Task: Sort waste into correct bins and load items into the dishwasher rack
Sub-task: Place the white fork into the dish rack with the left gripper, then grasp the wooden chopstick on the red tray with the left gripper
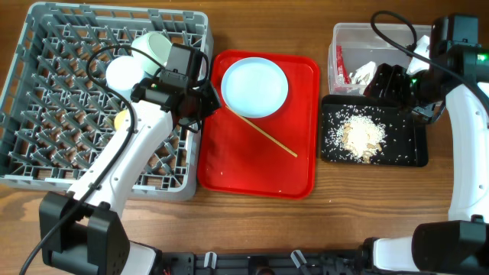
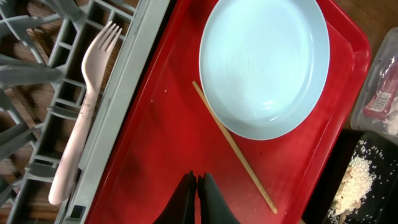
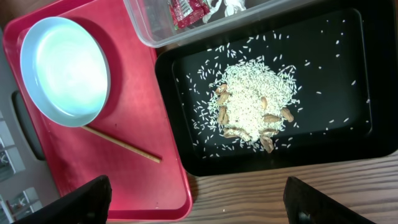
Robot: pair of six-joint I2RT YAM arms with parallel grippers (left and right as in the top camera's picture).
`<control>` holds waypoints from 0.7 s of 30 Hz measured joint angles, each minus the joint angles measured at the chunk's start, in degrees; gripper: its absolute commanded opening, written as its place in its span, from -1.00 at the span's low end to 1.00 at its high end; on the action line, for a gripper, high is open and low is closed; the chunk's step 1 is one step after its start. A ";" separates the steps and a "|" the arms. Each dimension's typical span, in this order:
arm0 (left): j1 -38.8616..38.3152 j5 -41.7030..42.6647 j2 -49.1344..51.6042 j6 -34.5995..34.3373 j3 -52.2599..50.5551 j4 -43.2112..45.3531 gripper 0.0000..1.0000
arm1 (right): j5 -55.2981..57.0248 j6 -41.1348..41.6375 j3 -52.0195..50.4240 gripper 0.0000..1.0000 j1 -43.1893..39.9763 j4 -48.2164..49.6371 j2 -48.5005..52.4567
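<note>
A wood-grain table (image 1: 359, 206) carries everything. Largest on it is the dishwasher rack (image 1: 92, 11), a square grey plastic crate with lattice walls and rows of upright pegs, filling the upper left of the overhead view. Just right of it lies a glossy red serving tray (image 1: 252, 164), rectangular with rounded corners. At the right edge sits a shallow black tray (image 1: 405, 153), with a clear plastic tub (image 1: 359, 34) touching its upper side. A smooth, round, pale mint plate (image 1: 254, 86) rests in the red tray's upper half, and a thin wooden chopstick (image 1: 263, 134) runs diagonally from under its rim. Two pale bowls sit among the pegs, one on its side (image 1: 153, 46), one dome-up (image 1: 124, 74). A matte off-white plastic fork (image 2: 84, 118) lies in the rack by its wall. The tub holds a crinkled red wrapper (image 1: 339, 65) and a crumpled white tissue (image 1: 363, 74). A heap of rice grains (image 1: 363, 136) with brown kernel-shaped bits covers the middle of the black tray. The left pincer (image 2: 197, 186) hangs over the red tray, dark fingers pressed together on nothing. The right pincer (image 3: 198, 186) is spread wide above the black tray's far edge.
</note>
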 measured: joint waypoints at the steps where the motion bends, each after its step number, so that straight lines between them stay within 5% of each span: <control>1: 0.00 0.02 0.00 -0.02 0.00 0.00 -0.88 | 0.00 0.00 0.00 0.79 0.00 -0.07 0.00; 2: 0.00 0.02 0.00 -0.02 0.00 0.00 -0.56 | 0.00 0.00 0.00 0.78 0.00 -0.09 0.00; 3: 0.00 0.04 0.00 -0.02 0.00 0.00 0.09 | 0.00 0.00 0.00 0.78 0.00 -0.09 0.00; 4: -0.02 0.37 0.00 -0.11 0.00 0.02 0.24 | 0.00 0.00 0.00 0.78 0.00 -0.09 0.00; 6: -0.11 1.99 0.00 -0.24 0.00 0.74 0.22 | 0.00 0.00 0.00 0.78 0.00 -0.09 0.00; 10: -1.51 7.17 0.00 -1.01 0.00 3.32 -0.14 | 0.00 0.00 0.00 0.78 0.00 -0.09 0.00; 12: -2.97 7.72 0.00 -1.16 0.00 3.80 -0.05 | 0.00 0.00 0.00 0.79 0.00 -0.09 0.00; 21: -15.43 -0.90 2.49 -13.42 0.00 6.78 -0.39 | 0.00 0.00 0.00 0.79 0.00 -0.09 0.00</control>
